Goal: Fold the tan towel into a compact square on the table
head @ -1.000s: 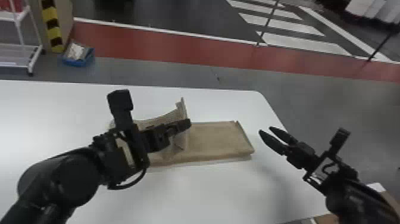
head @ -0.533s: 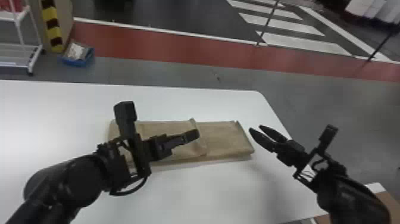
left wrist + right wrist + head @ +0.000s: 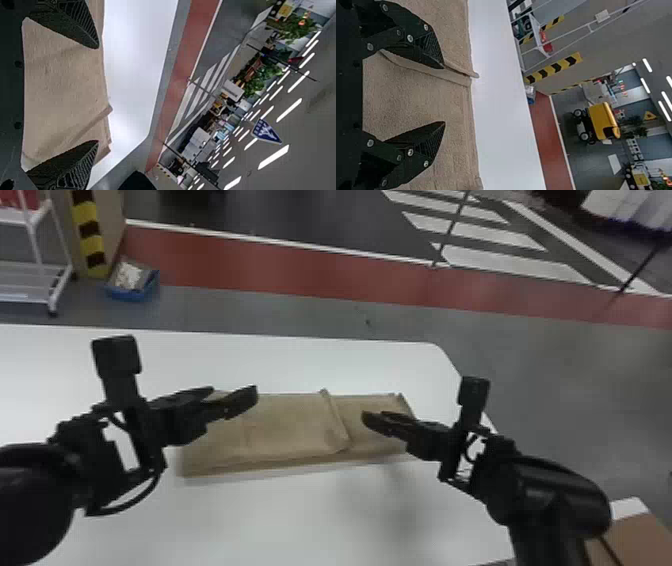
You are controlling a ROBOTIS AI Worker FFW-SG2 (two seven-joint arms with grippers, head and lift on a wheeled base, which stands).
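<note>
My left gripper (image 3: pixel 231 396) is over the left end of the tan towel (image 3: pixel 280 430), its fingers apart. The towel lies flat as a long strip, its left part doubled over so that a raised edge runs across it right of the middle. Above the towel's single-looking right part is my right gripper (image 3: pixel 372 421). In the left wrist view, the left gripper (image 3: pixel 97 95) stands open with towel (image 3: pixel 63 83) behind its parted fingers. The right wrist view has the right gripper (image 3: pixel 443 95) open above the towel (image 3: pixel 411 99), one finger near the folded-over edge.
The white table (image 3: pixel 280 515) extends around the towel, its far right corner rounded. A brown box (image 3: pixel 635 540) is at the lower right. Beyond the table, a blue bin (image 3: pixel 131 282) and a white rack (image 3: pixel 37 285) stand on the floor.
The left gripper let go of the towel flap, which dropped flat toward the right, and moved back left. The right gripper came leftward from beside the towel to above its right part.
</note>
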